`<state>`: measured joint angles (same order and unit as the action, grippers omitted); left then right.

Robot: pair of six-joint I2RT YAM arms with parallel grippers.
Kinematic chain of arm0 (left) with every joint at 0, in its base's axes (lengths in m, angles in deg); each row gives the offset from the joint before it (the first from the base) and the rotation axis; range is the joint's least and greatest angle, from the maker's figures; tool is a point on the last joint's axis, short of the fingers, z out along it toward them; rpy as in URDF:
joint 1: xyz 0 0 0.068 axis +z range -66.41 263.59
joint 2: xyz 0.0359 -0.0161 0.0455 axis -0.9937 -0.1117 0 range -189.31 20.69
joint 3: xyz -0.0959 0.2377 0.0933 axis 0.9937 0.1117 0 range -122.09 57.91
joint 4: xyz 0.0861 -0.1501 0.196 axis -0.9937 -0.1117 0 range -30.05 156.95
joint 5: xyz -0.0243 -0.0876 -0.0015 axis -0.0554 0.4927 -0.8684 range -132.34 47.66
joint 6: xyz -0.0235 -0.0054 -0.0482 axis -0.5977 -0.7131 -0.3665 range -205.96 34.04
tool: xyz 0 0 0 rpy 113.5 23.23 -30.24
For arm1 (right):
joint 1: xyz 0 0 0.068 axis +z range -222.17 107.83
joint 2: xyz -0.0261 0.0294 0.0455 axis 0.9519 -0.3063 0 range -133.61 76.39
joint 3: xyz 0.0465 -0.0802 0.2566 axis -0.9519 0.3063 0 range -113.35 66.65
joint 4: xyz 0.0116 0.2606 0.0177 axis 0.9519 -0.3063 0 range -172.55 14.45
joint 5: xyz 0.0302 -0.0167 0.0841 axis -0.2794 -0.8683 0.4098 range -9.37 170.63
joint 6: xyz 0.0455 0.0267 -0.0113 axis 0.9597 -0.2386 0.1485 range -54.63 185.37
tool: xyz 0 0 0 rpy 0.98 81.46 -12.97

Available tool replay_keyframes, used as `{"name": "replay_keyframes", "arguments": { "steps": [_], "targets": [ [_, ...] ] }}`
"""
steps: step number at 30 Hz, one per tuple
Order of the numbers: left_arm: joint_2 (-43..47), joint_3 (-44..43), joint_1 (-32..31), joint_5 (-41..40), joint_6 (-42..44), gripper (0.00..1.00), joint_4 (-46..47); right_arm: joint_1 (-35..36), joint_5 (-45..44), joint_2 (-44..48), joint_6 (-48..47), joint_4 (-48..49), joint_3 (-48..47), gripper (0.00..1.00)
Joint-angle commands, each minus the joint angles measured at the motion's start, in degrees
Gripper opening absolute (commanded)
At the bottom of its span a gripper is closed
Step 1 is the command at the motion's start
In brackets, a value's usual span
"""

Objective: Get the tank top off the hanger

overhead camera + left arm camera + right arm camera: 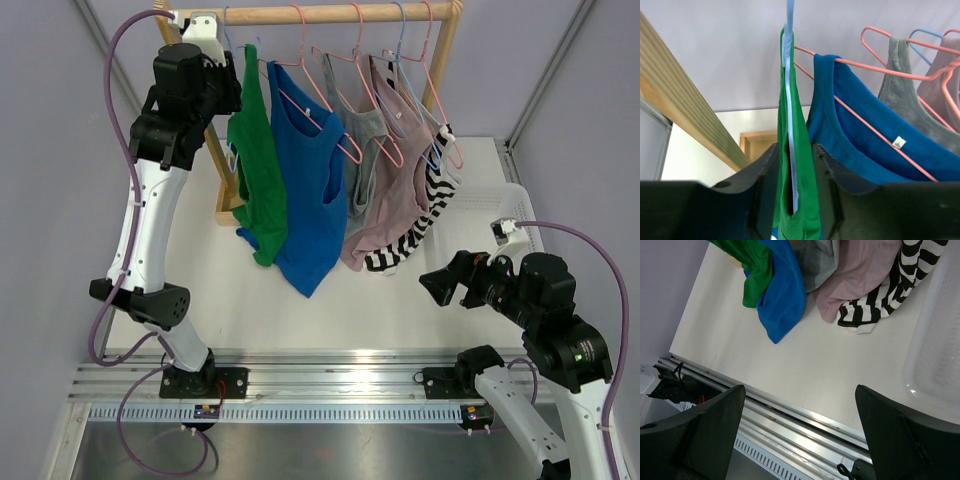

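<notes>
A green tank top hangs at the left end of the wooden rail on a light blue hanger. My left gripper is raised up at its shoulder. In the left wrist view the two fingers of the left gripper are closing on either side of the green strap, with the hanger wire between them. My right gripper hovers low at the right, wide open and empty, over the table's front edge.
A blue tank top hangs right beside the green one on a pink hanger, then grey, pink and striped tops. A clear plastic bin sits at the right. The rack's wooden post is close to the left of the left fingers.
</notes>
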<state>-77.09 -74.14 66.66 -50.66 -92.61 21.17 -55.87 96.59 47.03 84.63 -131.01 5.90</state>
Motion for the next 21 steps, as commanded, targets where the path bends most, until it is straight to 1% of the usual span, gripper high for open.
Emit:
{"name": "replay_keyframes", "arguments": {
  "steps": [1, 6, 7, 8, 10, 11, 13, 18, 21],
  "targets": [
    [-0.9, -2.0, -0.3, -0.9, 2.4, 0.34, 0.3, 0.5, 1.7, 0.6, 0.0, 1.7, 0.3, 1.0],
    [-2.5, -2.8, -0.3, -1.6, 3.0, 0.32, -0.3, 0.4, 2.3, 0.2, 0.5, 2.1, -0.2, 0.99],
    [-2.7, -3.0, -0.3, -1.7, 3.0, 0.28, -0.4, 0.4, 2.3, 0.2, 0.6, 2.3, -0.3, 1.0],
    [-3.0, -3.1, -0.3, -1.6, 2.8, 0.22, -0.5, 0.4, 2.1, 0.3, 0.7, 2.4, -0.3, 0.99],
    [-3.2, -3.3, -0.3, -1.5, 2.7, 0.15, -0.3, 0.4, 2.1, 0.5, 0.8, 2.5, -0.4, 1.0],
    [-3.3, -4.3, -0.3, -1.6, 2.6, 0.07, -0.5, 0.4, 1.9, 0.4, 0.7, 2.5, -0.5, 0.99],
    [-3.5, -5.1, -0.3, -2.0, 2.3, 0.0, -1.1, 0.4, 1.7, 0.6, 0.7, 2.4, -0.7, 0.99],
    [-1.3, -5.9, -0.6, -3.5, 0.8, 0.0, 0.5, 0.4, 1.1, 0.9, 0.4, 1.9, -1.3, 1.0],
    [0.9, -6.0, -1.1, -5.7, 0.2, 0.0, 1.7, 0.4, 1.1, 1.1, 0.6, 1.8, -1.6, 1.0]
  ]
}}
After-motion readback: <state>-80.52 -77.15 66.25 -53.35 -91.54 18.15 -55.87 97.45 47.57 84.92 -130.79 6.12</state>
